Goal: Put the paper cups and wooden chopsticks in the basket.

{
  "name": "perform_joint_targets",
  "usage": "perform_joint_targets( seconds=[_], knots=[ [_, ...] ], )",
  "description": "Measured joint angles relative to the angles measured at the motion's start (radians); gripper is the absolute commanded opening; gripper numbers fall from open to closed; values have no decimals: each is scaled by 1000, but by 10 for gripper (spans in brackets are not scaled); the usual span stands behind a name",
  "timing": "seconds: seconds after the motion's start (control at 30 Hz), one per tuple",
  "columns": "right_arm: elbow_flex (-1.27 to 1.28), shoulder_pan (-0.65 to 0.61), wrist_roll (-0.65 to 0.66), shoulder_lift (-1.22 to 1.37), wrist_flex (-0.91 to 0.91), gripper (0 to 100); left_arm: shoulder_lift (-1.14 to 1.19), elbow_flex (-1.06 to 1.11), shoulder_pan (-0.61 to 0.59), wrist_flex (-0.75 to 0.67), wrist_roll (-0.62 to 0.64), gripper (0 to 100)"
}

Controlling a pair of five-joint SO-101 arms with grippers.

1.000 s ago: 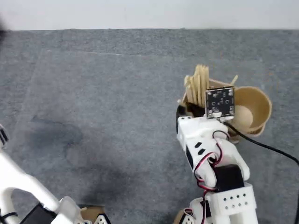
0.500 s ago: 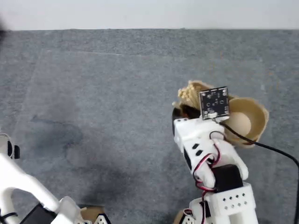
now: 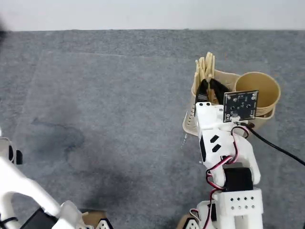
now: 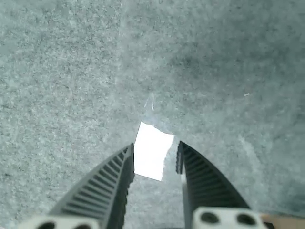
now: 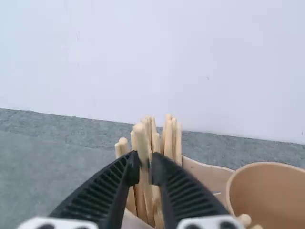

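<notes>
Grey mat (image 3: 105, 119) over the table, a plain white wall (image 3: 143, 14) along its far edge.

The basket (image 3: 189, 122) shows as a beige slatted rim just in front of the right arm. The wooden chopsticks (image 3: 206, 70) stand in a tight upright bundle rising from inside the basket, tips toward the wall. A paper cup (image 3: 257, 90) stands mouth up, touching the basket's wall on the side away from the slatted rim. Cannot tell whether the cup sits inside the basket or against it.

The right gripper (image 3: 210, 88) is above the basket, fingers pinched nearly together on the chopsticks. Its wrist view shows one stick caught in the narrow gap between the black fingers. The camera board (image 3: 240, 106) hangs just over the cup's near rim.

The left gripper (image 4: 155, 148) is well apart from the basket, low over bare mat, fingers partly open and holding nothing. A white patch of reflected light shows on the mat between them. The left arm (image 3: 19, 183) sits at the mat's near corner, farthest from the basket.

Against half a second ago:
- The bundle is upright where it was leaning low.
- Cup and bundle sit nearer the wall.
- The right arm is shifted the same way.
- The basket's slatted rim is uncovered.
- The left arm is unchanged.
</notes>
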Motion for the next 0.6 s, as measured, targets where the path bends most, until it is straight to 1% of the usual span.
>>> perform_joint_targets(
  seconds=[0.13, 0.27, 0.37, 0.47, 0.6],
  knots=[
    [0, 0, 0, 0, 0, 173, 0, -68, 0, 40, -9, 145],
    [0, 0, 0, -3, 0, 165, 0, -147, 0, 130, -75, 145],
    [0, 0, 0, -55, 20, 135, 0, -196, 0, 199, -152, 145],
    [-9, 0, 0, -147, 106, 91, 0, -212, 0, 245, -252, 145],
    [-61, -75, 0, -284, 269, 80, 0, -215, -3, 258, -388, 145]
  ],
)
